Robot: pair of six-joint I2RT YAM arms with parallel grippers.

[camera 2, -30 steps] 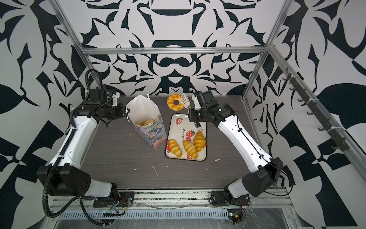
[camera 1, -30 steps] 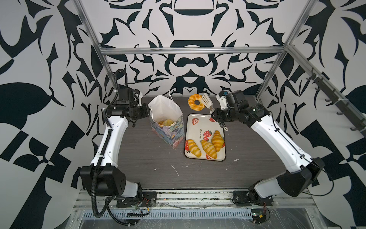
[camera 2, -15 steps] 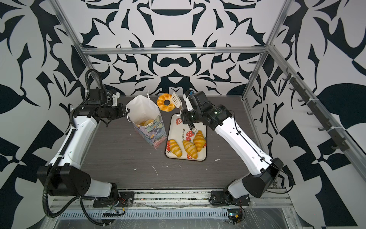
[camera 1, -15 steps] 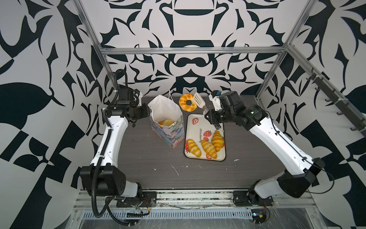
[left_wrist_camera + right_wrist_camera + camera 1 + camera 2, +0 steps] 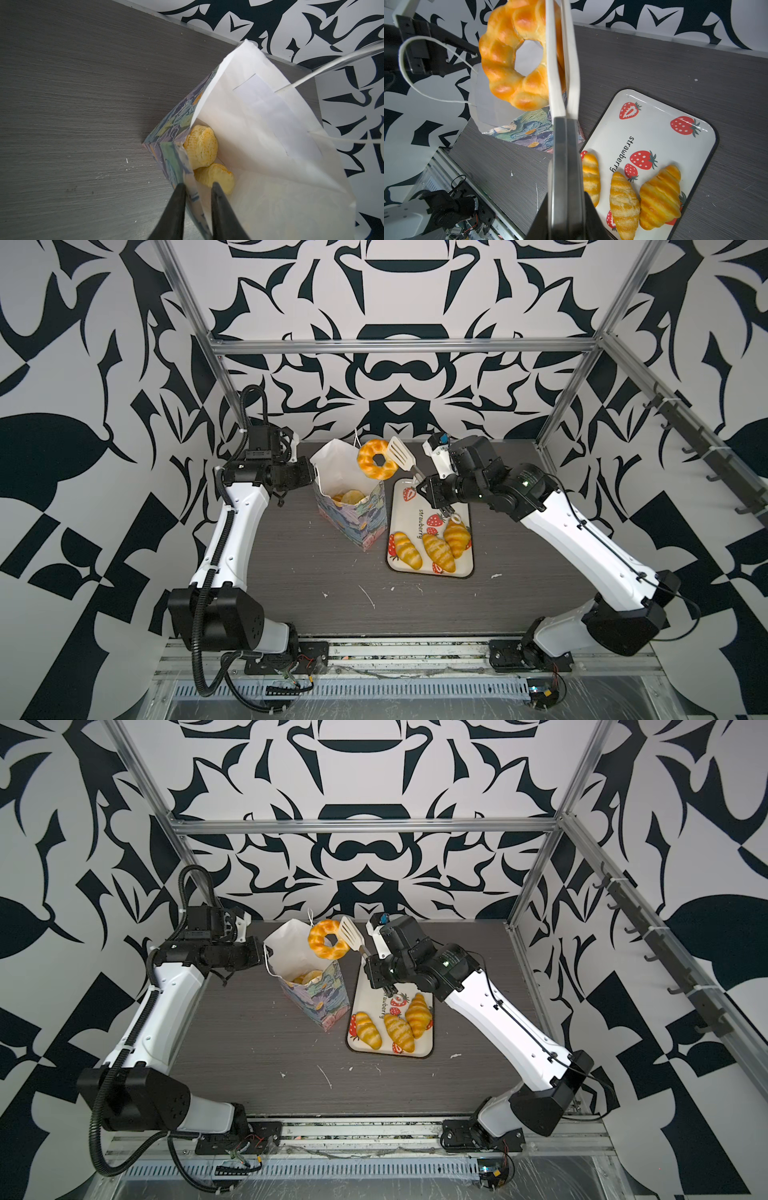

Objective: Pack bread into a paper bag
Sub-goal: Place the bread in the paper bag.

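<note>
- Left of centre in both top views, my left pincer (image 5: 308, 479) was clamped on the rim of the paper bag (image 5: 353, 516), which stood open and upright on the table (image 5: 291, 593).
- Two pale bread pieces (image 5: 200, 149) lay in its bottom.
- At upper centre, a ring bun (image 5: 376, 459) hung at the bag's mouth, pinched in white tongs (image 5: 401, 452).
- My right pincer (image 5: 426, 489) was shut tight on the tongs' handle.
- Right of the bag, three croissants (image 5: 436, 549) lay on the strawberry tray (image 5: 415, 499).

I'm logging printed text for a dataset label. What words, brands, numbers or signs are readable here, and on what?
"strawberry": black lettering on the cream rectangular tray with red strawberries, clearest in the right wrist view.
The floral-print paper bag shows no text on its visible sides.
Nothing else is readable.
</note>
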